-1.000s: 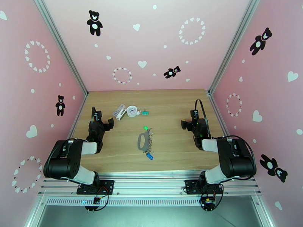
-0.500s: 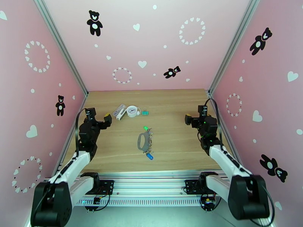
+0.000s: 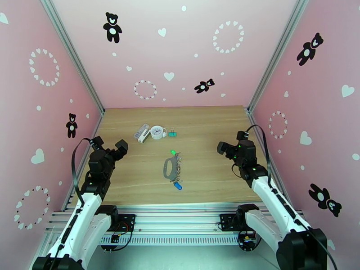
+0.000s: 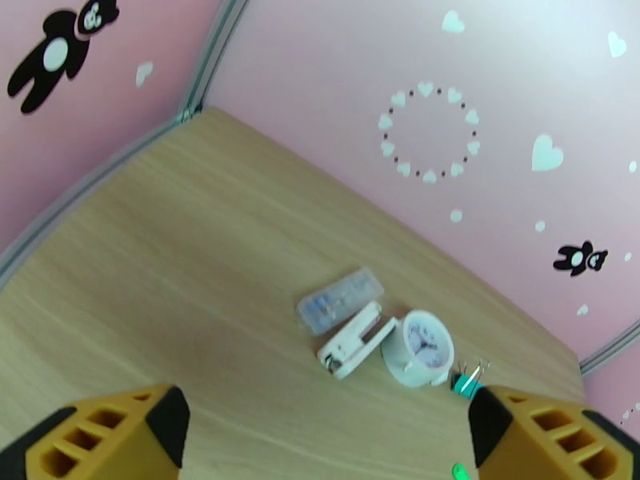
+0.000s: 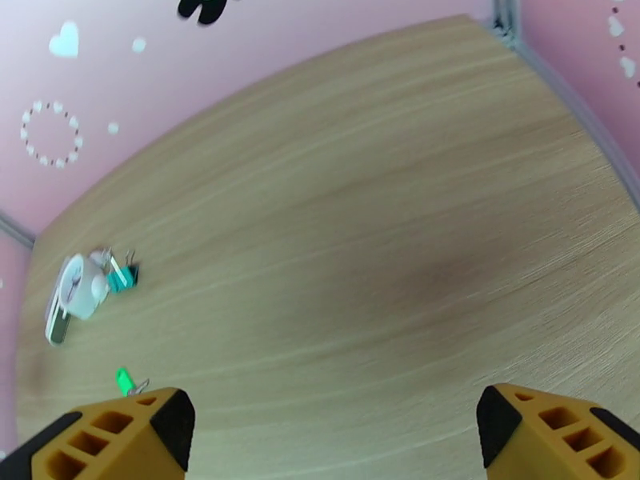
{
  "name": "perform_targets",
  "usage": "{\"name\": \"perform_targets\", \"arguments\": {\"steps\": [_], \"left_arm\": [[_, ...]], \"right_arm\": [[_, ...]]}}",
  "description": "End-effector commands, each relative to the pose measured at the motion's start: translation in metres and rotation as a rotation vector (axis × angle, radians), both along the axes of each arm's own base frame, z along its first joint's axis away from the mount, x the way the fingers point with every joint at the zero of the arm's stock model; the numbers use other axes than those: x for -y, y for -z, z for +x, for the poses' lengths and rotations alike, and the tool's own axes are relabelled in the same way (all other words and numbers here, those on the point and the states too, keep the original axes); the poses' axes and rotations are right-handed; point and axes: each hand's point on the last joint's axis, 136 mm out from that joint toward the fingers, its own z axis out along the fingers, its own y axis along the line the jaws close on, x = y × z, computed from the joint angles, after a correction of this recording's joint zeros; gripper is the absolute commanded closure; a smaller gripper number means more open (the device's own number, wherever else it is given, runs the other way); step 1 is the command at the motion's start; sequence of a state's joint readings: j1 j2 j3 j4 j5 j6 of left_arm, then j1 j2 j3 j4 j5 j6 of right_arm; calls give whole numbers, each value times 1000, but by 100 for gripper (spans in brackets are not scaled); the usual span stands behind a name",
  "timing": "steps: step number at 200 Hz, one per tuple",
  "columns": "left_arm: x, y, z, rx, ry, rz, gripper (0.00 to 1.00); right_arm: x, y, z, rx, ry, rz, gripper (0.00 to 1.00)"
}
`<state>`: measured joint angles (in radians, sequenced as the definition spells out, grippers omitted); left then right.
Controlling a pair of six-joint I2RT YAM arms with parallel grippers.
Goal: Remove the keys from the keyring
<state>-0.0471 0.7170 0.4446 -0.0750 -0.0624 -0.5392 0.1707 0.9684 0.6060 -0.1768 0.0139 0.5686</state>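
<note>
Oval grey strap keyring [image 3: 170, 168] on grained table [image 3: 211, 131]; left fingers [image 4: 104, 438] and right fingers [image 5: 112, 438] wide.

White clock [image 3: 156, 132], stapler [image 3: 144, 137], teal clip [image 3: 172, 132] (close together)

Keyring [image 3: 166, 170] chain detail too small

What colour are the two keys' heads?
The far key is bright green, the near key blue; clearest in the top external view.
</note>
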Motion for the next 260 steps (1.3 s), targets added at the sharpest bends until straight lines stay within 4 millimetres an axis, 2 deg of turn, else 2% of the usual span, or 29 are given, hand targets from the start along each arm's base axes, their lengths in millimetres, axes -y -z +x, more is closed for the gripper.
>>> {"name": "perform_targets", "arguments": {"steps": [1, 23, 69, 108, 126, 163, 183, 195, 230, 260], "left_arm": [[36, 9, -13, -90, 135, -59, 2], [72, 14, -25, -146, 266, -61, 1], [145, 33, -58, -296, 516, -33, 1], [197, 60, -81, -441, 650, 68, 7], [219, 74, -93, -529, 694, 71, 9], [247, 95, -122, -689, 683, 17, 17], [260, 104, -131, -757, 636, -99, 26], [265, 112, -133, -801, 587, -172, 27], [256, 128, -130, -858, 371, -326, 36], [263, 138, -127, -880, 277, -451, 40]], "right_arm": [[-28, 11, -12, -115, -89, 25, 1], [-65, 20, -24, -167, -195, 47, 1], [-118, 36, -56, -271, -339, 39, 1], [-155, 44, -77, -303, -449, 12, 1], [-159, 52, -86, -353, -435, 20, 1], [-155, 67, -97, -395, -415, 30, 1], [-155, 69, -100, -405, -422, 39, 1], [-157, 68, -102, -408, -428, 53, 1], [-161, 67, -103, -406, -422, 92, 1], [-165, 69, -104, -422, -432, 113, 1]]}}
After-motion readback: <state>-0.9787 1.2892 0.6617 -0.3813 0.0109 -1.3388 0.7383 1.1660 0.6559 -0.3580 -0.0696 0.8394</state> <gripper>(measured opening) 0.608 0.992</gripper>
